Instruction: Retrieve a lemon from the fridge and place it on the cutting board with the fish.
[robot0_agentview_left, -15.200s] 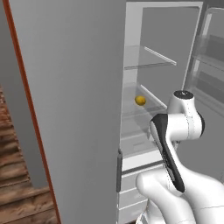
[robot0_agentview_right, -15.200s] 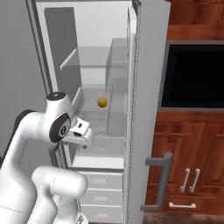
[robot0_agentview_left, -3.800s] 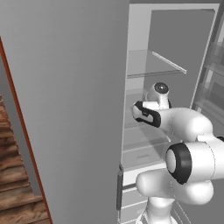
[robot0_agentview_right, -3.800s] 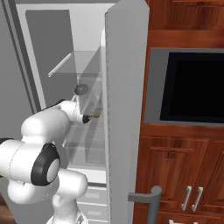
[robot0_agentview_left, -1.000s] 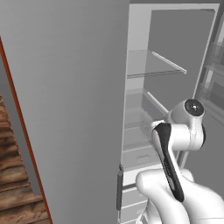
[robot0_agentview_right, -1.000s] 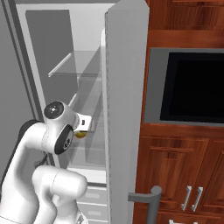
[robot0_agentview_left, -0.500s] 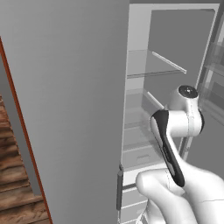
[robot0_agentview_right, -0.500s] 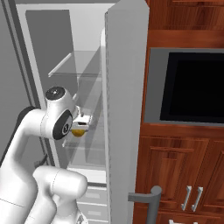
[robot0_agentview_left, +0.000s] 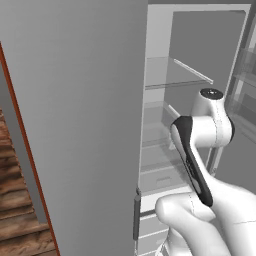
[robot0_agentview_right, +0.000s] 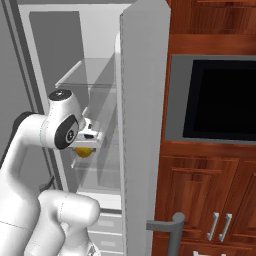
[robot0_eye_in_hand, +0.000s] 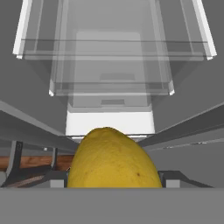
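Hand view: the lemon (robot0_eye_in_hand: 113, 159) sits right at the camera, large and yellow, low in the frame. It hides the fingertips, so the jaw gap cannot be read directly; the fruit rides with the hand, which points to the gripper (robot0_agentview_right: 86, 145) being closed on it.

Right base view: the same lemon (robot0_agentview_right: 84, 151) shows as a small yellow patch just under the hand, tucked against the dark-and-white wrist. The arm bends up from the lower left, elbow joint high, with the hand held in front of the open fridge (robot0_agentview_right: 142, 100) at about mid height. The lemon is off the shelves, carried in the air just outside the compartment.

Beyond the hand, in the hand view: clear glass shelves (robot0_eye_in_hand: 113, 48) and a see-through drawer stack up against the white interior. Grey door edges run along both sides.

Left base view: the white forearm with its dark stripe crosses the fridge (robot0_agentview_left: 160, 75) opening; the gripper itself is hidden behind the wrist. One glass shelf (robot0_agentview_left: 180, 75) sits above the arm.

Farther right in the right base view: the black microwave (robot0_agentview_right: 220, 100) is set into reddish wooden cabinets (robot0_agentview_right: 210, 200), well apart from the hand. A grey bar handle (robot0_agentview_right: 170, 232) stands at the lower edge.
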